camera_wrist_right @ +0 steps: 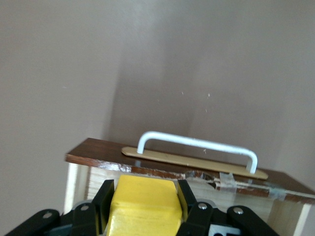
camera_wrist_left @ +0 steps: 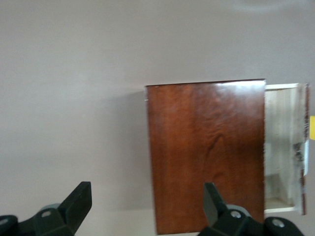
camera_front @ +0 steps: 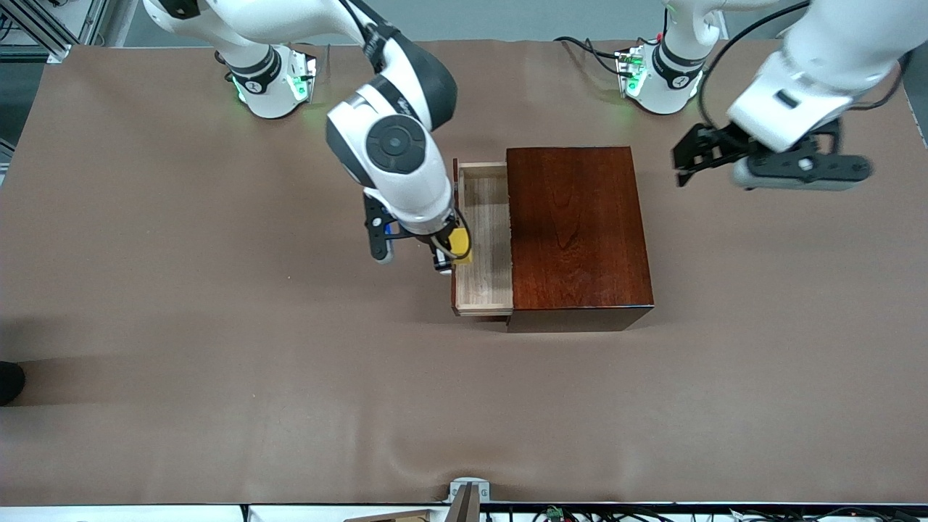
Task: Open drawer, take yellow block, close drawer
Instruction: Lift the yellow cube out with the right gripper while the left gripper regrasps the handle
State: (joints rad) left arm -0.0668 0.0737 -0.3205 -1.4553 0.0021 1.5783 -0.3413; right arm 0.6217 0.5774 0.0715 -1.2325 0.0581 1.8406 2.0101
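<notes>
Right tool [camera_front: 451,254] clamped on the yellow block [camera_front: 461,245] over the open drawer [camera_front: 484,239]. Left tool [camera_front: 714,156] moves, fingers apart, beside the wooden box [camera_front: 576,232]. We judge the block light, rigid; flat faces grip securely. Handle [camera_wrist_right: 197,146] suits closing.

No text, label, brand, number or sign can be read anywhere: not on the arms, the wooden box, the drawer or the table.
</notes>
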